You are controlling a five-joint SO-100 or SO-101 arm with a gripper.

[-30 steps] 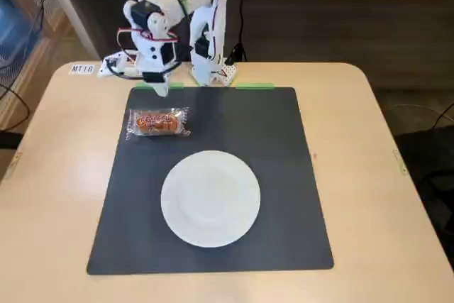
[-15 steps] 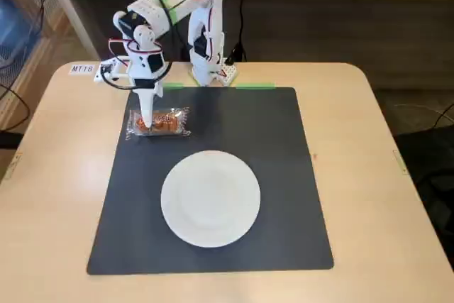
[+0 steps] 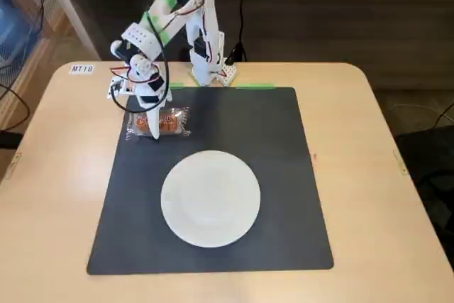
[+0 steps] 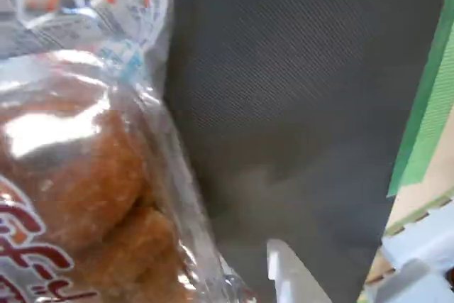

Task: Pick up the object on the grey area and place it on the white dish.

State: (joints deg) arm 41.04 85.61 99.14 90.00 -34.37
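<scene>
The packet [image 3: 159,123] lies flat on the mat [image 3: 284,175] in the fixed view, at the mat's far left corner, with its left crimped end just inside the mat's edge. It is clear plastic with an orange-brown treat inside. The gripper [image 3: 152,129] is down over the packet from behind, its white finger crossing the packet's middle left part; whether the fingers are spread around the packet or pinched on it cannot be told from here. The arm [image 3: 191,26] is white with green patches and folds down from its base at the far edge of the mat. A strip of green tape [image 3: 254,86] lies along that far edge, to the right of the base. The plate [image 3: 210,199] sits near the middle of the mat, closer to the camera than the packet and apart from it; nothing lies on it. A small label [image 3: 81,69] is stuck at the table's far left corner.

In the wrist view the packet [image 4: 78,175] fills the left half, very close and partly blurred, with red lettering at the lower left and a crinkled clear end at the top. The mat [image 4: 298,104] fills the middle. A white fingertip [image 4: 287,274] pokes up at the bottom edge, just right of the packet, not clearly touching it. The other finger is out of sight, so the grip cannot be judged. Green tape [image 4: 425,118] runs down the right side.
</scene>
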